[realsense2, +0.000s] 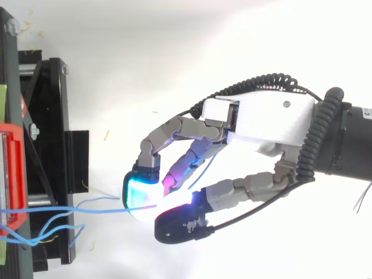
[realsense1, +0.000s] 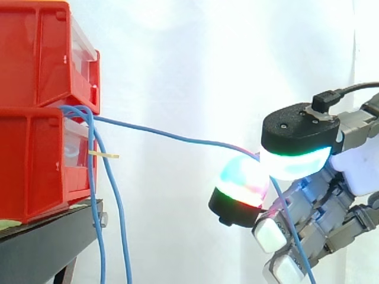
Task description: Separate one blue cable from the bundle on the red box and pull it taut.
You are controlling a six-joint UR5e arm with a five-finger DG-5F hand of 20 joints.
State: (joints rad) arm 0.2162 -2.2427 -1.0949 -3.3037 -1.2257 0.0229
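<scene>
Blue cable (realsense1: 172, 136) running from stacked red bins (realsense1: 29, 160), pinched in robot hand (realsense2: 267, 122)

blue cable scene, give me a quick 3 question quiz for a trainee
1. True or false: the hand pinches one blue cable between its pads.
2. Where do the other blue cables hang? A) over the hand B) down beside the black stand C) across the curtain
3. Fill in: the held cable runs from the ___ bins to the hand.
Key: 1 true; 2 B; 3 red
</scene>
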